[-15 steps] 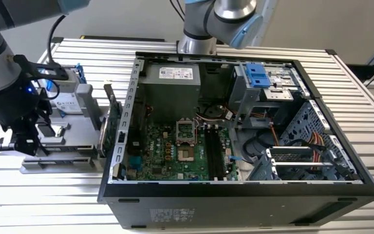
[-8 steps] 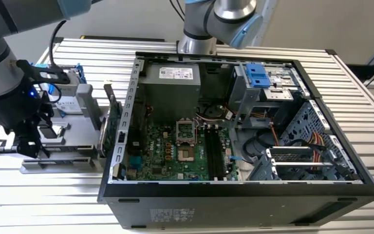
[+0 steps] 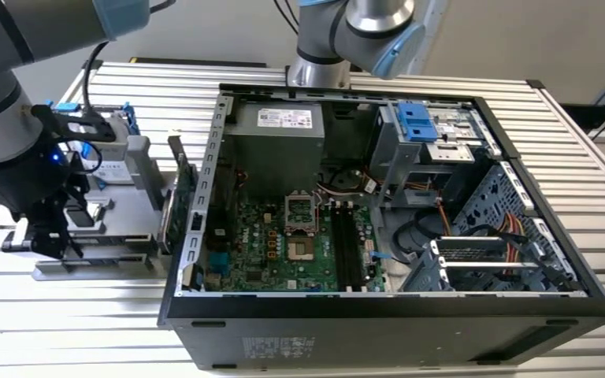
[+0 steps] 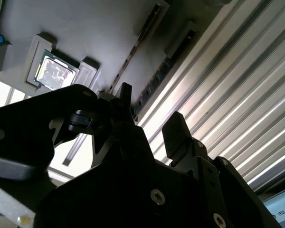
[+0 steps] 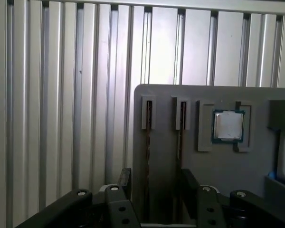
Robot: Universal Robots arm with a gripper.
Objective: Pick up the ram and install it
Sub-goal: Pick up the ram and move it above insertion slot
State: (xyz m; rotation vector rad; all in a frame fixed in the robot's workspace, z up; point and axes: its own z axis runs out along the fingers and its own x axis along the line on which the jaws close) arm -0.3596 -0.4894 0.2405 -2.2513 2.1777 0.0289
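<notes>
End effector (image 5: 156, 185) hung empty and wide open above the slim dark ram stick (image 5: 147, 142), which stood on edge in a grey slotted holder (image 5: 218, 175), likely so its faces could be pinched.

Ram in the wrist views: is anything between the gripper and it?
Nothing visible. The open gripper hangs over the gray tray, where the ram stands on edge in its slot with nothing above it. A second stick stands in the next slot, beside it, not over it.
</notes>
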